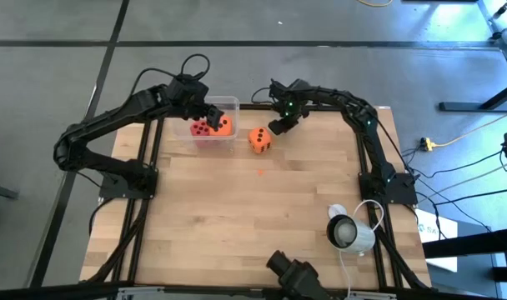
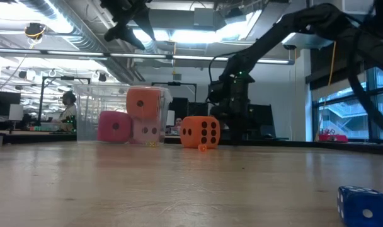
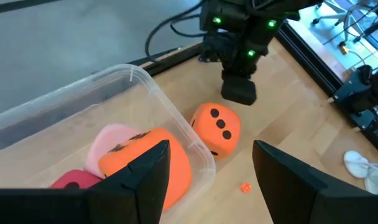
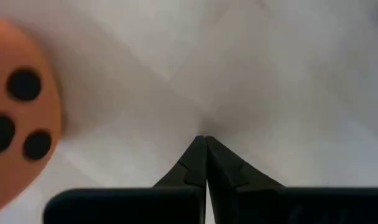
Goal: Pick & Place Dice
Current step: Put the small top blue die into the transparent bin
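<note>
One orange die [image 1: 259,139] rests on the table, just right of a clear plastic container [image 1: 228,104] at the far left. In the container lie an orange die [image 3: 148,165], a pale pink die [image 3: 114,140] and a red die [image 3: 74,180]; the orange one sits on top of the pale pink one. My left gripper [image 3: 211,168] hangs open above the container's right end and holds nothing. My right gripper [image 4: 204,140] is shut, points down at the table just right of the loose orange die [image 4: 18,112], and stands apart from it.
A small orange bit [image 1: 260,173] lies on the wood nearer than the loose die. A white camera with its cable [image 1: 351,231] sits at the near right, and a dark mount [image 1: 291,268] at the near edge. A blue die [image 2: 363,205] lies close to the low camera.
</note>
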Robot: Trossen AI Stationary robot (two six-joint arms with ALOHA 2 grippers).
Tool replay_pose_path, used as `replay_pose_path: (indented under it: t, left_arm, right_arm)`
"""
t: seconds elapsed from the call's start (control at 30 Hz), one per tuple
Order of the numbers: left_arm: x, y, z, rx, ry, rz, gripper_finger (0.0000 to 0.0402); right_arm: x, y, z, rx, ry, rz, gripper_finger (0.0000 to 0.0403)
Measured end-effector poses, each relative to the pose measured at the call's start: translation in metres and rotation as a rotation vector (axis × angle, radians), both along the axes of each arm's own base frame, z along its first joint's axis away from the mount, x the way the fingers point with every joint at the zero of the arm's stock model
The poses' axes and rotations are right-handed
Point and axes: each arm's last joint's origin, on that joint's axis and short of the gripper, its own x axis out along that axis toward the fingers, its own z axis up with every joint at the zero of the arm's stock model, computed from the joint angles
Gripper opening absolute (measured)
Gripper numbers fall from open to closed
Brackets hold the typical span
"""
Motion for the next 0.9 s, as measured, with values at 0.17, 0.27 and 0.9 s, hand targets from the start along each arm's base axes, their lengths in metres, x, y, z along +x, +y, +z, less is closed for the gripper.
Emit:
replay_pose_path:
  t: [0.17,0.27,0.9]
  left_arm:
    - [-0.001,0.0,0.001,0.005,-0.001,0.005,0.0221]
    - [-0.001,0.0,0.001,0.005,-0.001,0.005,0.0221]
    - [0.003,-0.006,0.001,-0.014,-0.015,-0.012,0.0221]
  right_arm:
    - [0.005,-0.011,0.021,-0.06,-0.078,-0.013,0.0]
    - [0.009,-0.021,0.036,-0.104,-0.125,-0.052,0.0]
    - [-0.02,-0.076,0.034,-0.06,-0.138,-0.332,0.0]
